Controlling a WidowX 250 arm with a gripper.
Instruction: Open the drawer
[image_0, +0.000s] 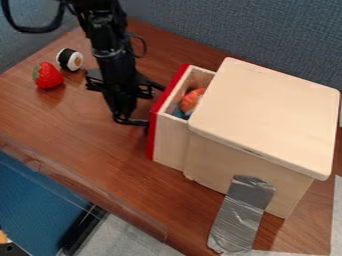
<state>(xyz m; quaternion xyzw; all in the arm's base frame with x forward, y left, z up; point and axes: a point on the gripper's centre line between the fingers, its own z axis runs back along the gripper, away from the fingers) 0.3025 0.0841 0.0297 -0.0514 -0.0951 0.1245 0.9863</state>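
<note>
At the left side of a pale, square-topped wooden box (267, 110), the task's thing, a pale wooden drawer (171, 145) with a red front panel (152, 132), stands partly drawn out. The front panel's long axis runs across the view from lower left to upper right, and the drawer's line of travel crosses it, outward to the left and slightly up. Relative to the jaws, the drawer lies immediately to the view's right; the black gripper (137, 120) hangs down close by the outer face of the front panel. Contact with the panel cannot be confirmed, and I cannot tell whether the jaws are wide or narrow. In my judgement, any further opening calls for a pull along that outward line, away from the box; a skewed pull could bind the drawer. Inside the drawer is an orange rounded object (192, 100). The black robot arm (110, 45) enters from the top edge. A strip of silver tape (240, 215) runs from the box's near side down onto the reddish-brown wooden counter (100, 145), presumably as an anchor. Well apart from the drawer, at upper left, are a red toy strawberry (48, 76) and a black-and-white toy sushi roll (70, 59), just beside each other. Blue-grey fabric partitions (234, 30) stand behind the counter; grey flooring (140, 235) shows below its near edge.
</note>
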